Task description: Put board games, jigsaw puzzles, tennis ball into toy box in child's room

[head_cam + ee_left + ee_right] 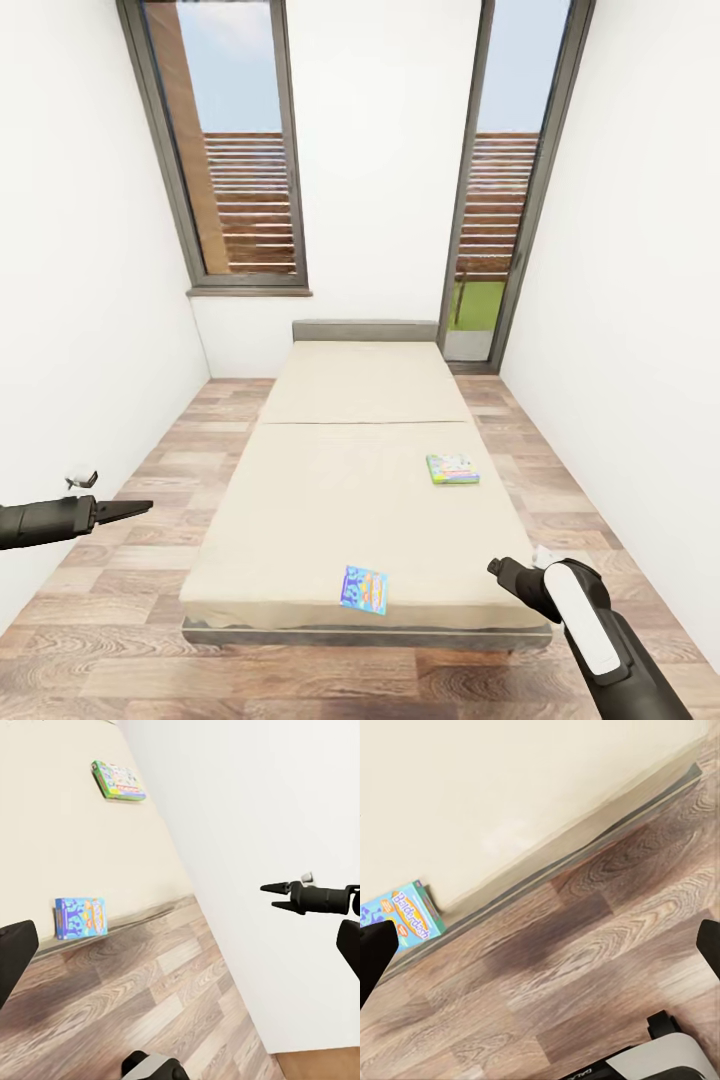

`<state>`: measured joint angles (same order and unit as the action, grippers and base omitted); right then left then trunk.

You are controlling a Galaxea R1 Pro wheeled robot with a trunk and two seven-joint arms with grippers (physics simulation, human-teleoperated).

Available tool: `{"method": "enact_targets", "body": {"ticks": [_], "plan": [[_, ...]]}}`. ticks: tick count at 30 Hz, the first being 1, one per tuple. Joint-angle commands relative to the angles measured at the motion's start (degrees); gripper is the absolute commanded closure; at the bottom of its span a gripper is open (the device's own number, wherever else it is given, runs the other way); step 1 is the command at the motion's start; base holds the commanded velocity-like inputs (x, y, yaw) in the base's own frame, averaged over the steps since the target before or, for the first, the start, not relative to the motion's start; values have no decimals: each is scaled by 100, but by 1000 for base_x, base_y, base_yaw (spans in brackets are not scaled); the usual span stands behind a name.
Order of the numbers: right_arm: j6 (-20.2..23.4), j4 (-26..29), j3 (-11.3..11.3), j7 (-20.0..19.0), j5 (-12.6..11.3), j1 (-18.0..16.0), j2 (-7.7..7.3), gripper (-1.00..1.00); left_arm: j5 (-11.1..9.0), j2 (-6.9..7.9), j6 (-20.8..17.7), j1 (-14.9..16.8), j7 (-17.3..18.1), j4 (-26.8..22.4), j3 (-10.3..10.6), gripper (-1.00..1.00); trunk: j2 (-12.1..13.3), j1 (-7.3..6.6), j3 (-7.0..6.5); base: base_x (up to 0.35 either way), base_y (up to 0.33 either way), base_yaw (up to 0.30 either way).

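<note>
The bed (330, 500) fills the middle of the narrow room, its foot close in front of me. Two board games lie flat on it. The blue one (364, 589) (79, 917) (406, 916) is at the foot edge. The green and white one (452, 468) (118, 781) is further up on the right side. My left gripper (138, 508) hovers open over the floor left of the bed, its fingers (15, 952) wide apart. My right gripper (497, 568) (271, 895) hangs open and empty off the bed's right foot corner. The table, toy box, jigsaw puzzles and tennis ball are out of view.
White walls (80, 330) close in on both sides. Strips of wooden floor (130, 600) run along each side of the bed. A tall window (240, 150) and a glass door (490, 220) stand behind the headboard.
</note>
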<state>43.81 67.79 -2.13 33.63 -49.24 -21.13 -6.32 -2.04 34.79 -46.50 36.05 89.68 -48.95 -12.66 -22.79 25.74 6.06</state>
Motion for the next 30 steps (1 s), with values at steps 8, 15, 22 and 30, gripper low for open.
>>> {"method": "enact_targets", "body": {"ticks": [8,15,22,30], "plan": [[5,14,-5,56,-66,-6,-3,-100,2,2,-61,6,23,0,1,-100,-13,4,13,-1,-9,0],[5,15,-6,56,-67,-6,-1,-100,2,5,-61,7,23,0,0,-100,-13,4,13,0,-165,0],[5,15,-6,56,-68,-6,-1,-100,2,2,-61,6,23,0,4,-100,-13,4,13,0,-282,0],[5,13,1,56,-62,-6,4,-100,2,2,-61,7,23,0,7,-100,-13,4,13,0,-244,0]]}}
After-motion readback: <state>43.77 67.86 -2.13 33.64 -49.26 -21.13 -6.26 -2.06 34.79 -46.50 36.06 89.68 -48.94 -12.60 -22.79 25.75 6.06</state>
